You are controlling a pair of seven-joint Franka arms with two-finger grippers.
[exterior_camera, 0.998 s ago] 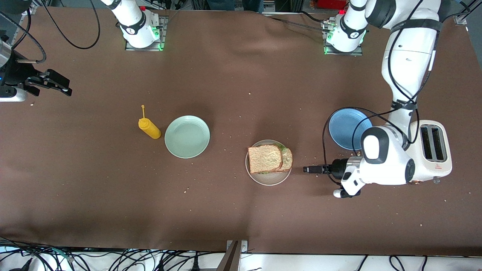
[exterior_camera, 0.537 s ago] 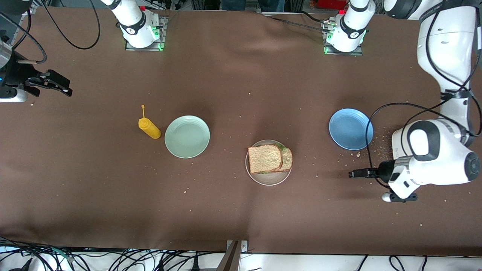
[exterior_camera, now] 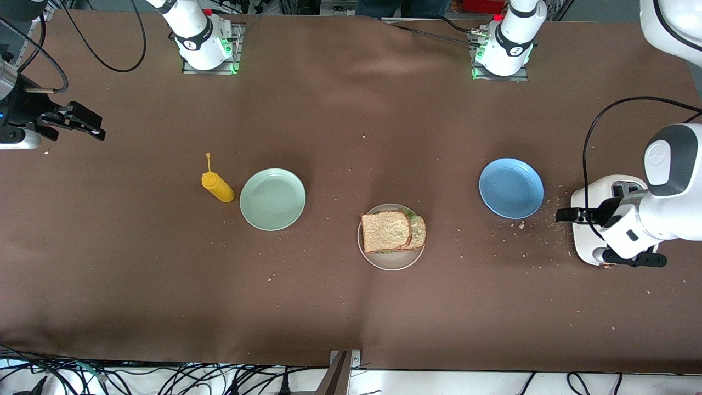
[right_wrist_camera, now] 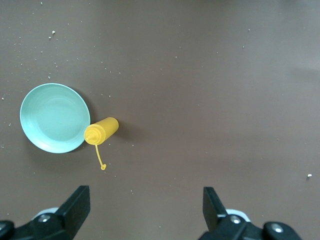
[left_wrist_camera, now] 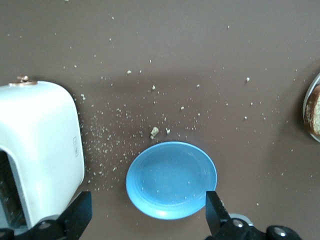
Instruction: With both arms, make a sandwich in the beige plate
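The sandwich (exterior_camera: 386, 230) lies on the beige plate (exterior_camera: 390, 265) mid-table: two brown bread slices, the top one shifted, with green lettuce showing at the edges. My left gripper (exterior_camera: 563, 215) hangs open and empty over the crumbs between the blue plate and the toaster. In the left wrist view its gripper (left_wrist_camera: 146, 214) spans the blue plate (left_wrist_camera: 171, 180), and the sandwich (left_wrist_camera: 314, 112) shows only at the picture's edge. My right gripper (exterior_camera: 98, 127) waits open and empty at the right arm's end of the table. The right wrist view shows that gripper (right_wrist_camera: 145, 204) over bare cloth.
A blue plate (exterior_camera: 511, 187) and a white toaster (exterior_camera: 589, 241) stand toward the left arm's end, with crumbs between them. A mint-green plate (exterior_camera: 272, 198) and a yellow squeeze bottle (exterior_camera: 218, 187) sit toward the right arm's end. Brown cloth covers the table.
My left arm has drawn back from beside the beige plate, past the blue plate, to the toaster, its fingers still open. The right arm and the sandwich have not moved.
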